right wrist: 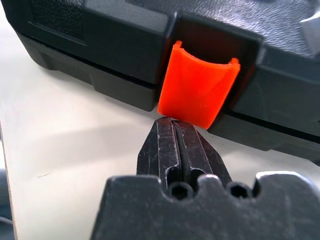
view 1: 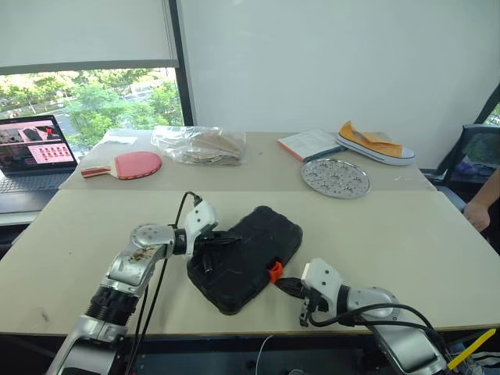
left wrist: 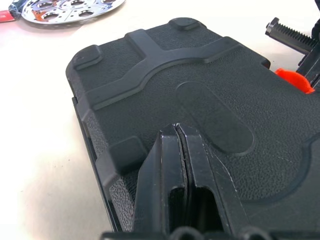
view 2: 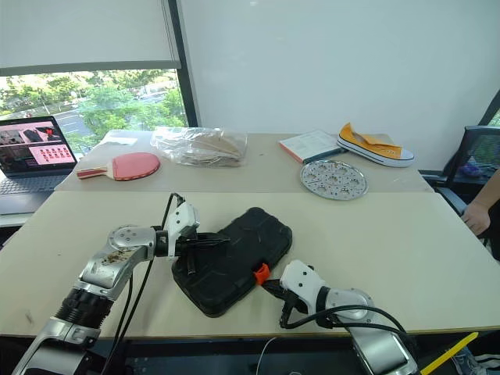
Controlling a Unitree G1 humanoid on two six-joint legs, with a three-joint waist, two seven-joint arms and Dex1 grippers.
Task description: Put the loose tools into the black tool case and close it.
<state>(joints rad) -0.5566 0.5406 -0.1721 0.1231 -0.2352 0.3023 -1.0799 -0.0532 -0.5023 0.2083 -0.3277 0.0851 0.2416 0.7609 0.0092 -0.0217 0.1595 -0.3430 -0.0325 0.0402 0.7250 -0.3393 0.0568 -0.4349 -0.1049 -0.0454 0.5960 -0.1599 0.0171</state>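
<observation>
Here, black tool case point(view 1: 246, 258) closed at table point(view 1: 391, 234) centre, left gripper point(left wrist: 181, 131) at its nine o'clock edge, fingers pressed together on the lid, right gripper point(right wrist: 176, 124) at five o'clock, fingers together, tips touching the orange latch point(right wrist: 198, 91).

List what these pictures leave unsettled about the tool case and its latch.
- Contents of the black tool case: hidden by its shut lid, every view.
- Orange latch: snapped home or not, unclear; right tool, shut, sits at its lower edge.
- Left tool, shut: pressing the lid or merely resting, unclear.
</observation>
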